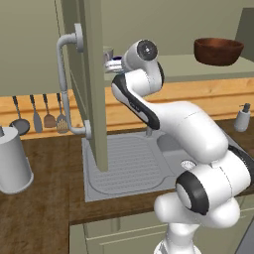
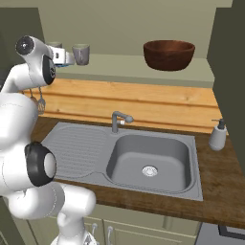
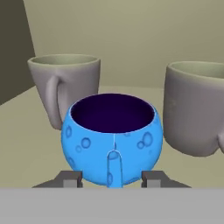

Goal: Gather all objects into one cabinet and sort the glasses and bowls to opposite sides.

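- A wooden counter [image 2: 143, 196] carries a grey sink [image 2: 148, 155] with a ribbed drainboard and a tap [image 2: 117, 120]; a pale wood backsplash runs behind.
- The cabinet [image 2: 134, 67] hangs above, its left door [image 1: 94, 89] swung open towards the base, curved handle [image 1: 63, 84] outward.
- On its pale shelf the brown bowl [image 2: 168, 54] stands at the right end, well apart from the rest.
- At the left end stand two grey glasses [image 3: 65, 87], handled like mugs, the other [image 3: 197, 109] to the right; the blue bowl [image 3: 111, 138] sits upright just in front, between them.
- The gripper [image 3: 112, 178] has a fingertip either side of the blue bowl's base, jaws partly open; contact cannot be told.
- A soap bottle [image 2: 218, 135] stands right of the sink; utensils [image 1: 39, 116] hang and a grey canister [image 1: 14, 158] stands at the left.
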Controlling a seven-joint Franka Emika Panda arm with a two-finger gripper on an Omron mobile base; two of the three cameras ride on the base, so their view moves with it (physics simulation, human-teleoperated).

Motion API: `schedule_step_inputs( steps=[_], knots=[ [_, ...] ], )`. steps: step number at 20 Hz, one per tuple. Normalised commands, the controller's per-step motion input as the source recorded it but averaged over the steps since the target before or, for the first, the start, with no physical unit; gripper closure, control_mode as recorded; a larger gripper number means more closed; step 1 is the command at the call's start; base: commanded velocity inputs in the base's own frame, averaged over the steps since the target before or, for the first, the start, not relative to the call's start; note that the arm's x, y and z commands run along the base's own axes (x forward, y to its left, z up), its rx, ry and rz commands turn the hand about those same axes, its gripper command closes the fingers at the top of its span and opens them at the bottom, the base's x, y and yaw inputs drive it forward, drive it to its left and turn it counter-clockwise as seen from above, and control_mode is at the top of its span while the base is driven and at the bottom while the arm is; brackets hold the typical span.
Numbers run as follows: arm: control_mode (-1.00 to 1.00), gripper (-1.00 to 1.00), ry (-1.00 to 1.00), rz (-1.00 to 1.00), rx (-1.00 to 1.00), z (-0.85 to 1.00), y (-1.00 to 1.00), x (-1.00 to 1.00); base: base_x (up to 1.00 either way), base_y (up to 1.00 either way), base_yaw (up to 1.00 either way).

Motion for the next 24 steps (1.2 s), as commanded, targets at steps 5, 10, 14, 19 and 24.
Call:
schedule_step_inputs(
  steps=[5, 10, 14, 19, 24],
  knots=[
    [-1.0, -1.0, 0.0, 0.0, 0.0, 0.0, 0.0, -0.06, 0.0, 0.0, 0.0],
    [-1.0, -1.0, 0.0, -0.01, 0.0, 0.01, -0.2, -0.64, 0.0, 0.0, 0.0],
    [-1.0, -1.0, 0.0, 0.0, 0.0, 0.12, -0.5, -0.69, 0.0, 0.0, 0.0],
    [-1.0, -1.0, 0.0, -0.01, 0.03, 0.29, -0.89, -0.78, 0.0, 0.0, 0.0],
    [-1.0, -1.0, 0.0, -0.03, 0.0, 0.27, -0.67, -1.0, 0.0, 0.0, 0.0]
  ],
)
